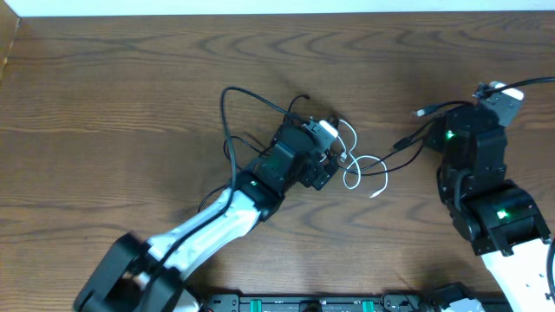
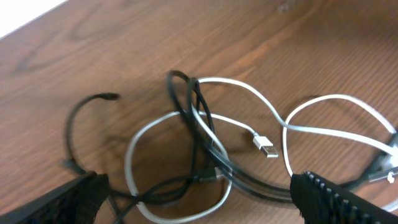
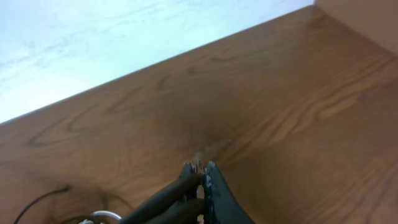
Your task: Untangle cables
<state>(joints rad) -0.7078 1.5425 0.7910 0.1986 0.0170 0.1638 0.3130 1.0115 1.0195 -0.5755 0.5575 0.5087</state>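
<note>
Seemingly a robotics lab bench: a left arm (image 1: 217, 221) and a right arm (image 1: 486, 199) mounted at a wood-grain table (image 1: 104, 104).

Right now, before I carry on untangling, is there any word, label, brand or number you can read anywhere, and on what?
No text can be read.
White cable, black cable, USB plug, table: no print visible.
Right arm: green lights only, no legible label.
Black rail at the overhead view's bottom edge: any marks are too small to read.
</note>
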